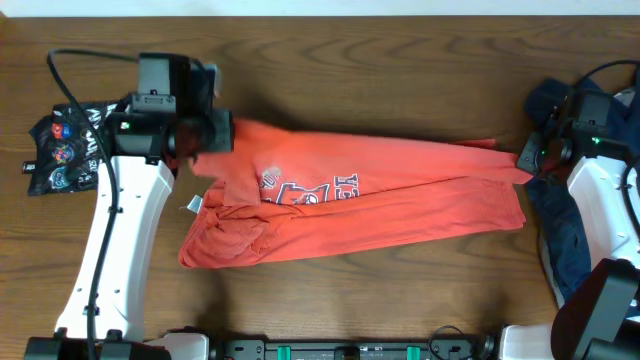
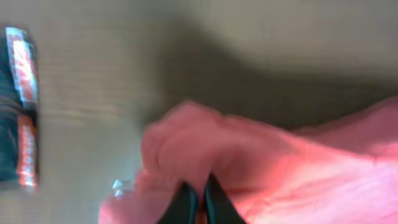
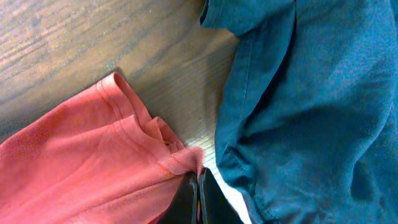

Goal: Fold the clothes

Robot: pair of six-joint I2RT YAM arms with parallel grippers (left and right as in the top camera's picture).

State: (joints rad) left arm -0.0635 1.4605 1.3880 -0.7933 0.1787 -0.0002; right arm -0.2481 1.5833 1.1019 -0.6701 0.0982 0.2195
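Two arms, one garment stretched between them. My tally from the remote station follows.

Item 1: orange-red T-shirt (image 1: 380, 200) (image 2: 280, 168) (image 3: 81, 162). It lies lengthwise across the middle of the wooden bench (image 1: 400, 70) (image 2: 93, 62) (image 3: 74, 43), doubled over on itself into a long, rumpled band. Part of the navy-and-white chest print (image 1: 305, 190) faces up toward the left end, and I can read only fragments because folds cover the rest. A small white label (image 1: 193, 204) pokes out at the left edge.

Item 2: left gripper (image 1: 220, 134) (image 2: 200, 193), at the shirt's upper left corner. In the left wrist view its jaws are pressed together with a bunch of orange fabric pinched between them — closed on the T-shirt. That view is blurred, so I list no finer detail.

Item 3: right gripper (image 1: 522, 158) (image 3: 197, 186), at the far right tip of the shirt. Its jaws are closed on a hemmed corner, and the cloth is drawn to a point there.

Item 4: dark navy garment (image 1: 570, 240) (image 3: 311, 93), heaped at the right edge of the bench beside the right arm. It sits just beside the shirt's tip, with a strip of bare wood showing between them in the right wrist view.

Item 5: folded black printed garment, flat at the far left, just left of the left arm and clear of the shirt.
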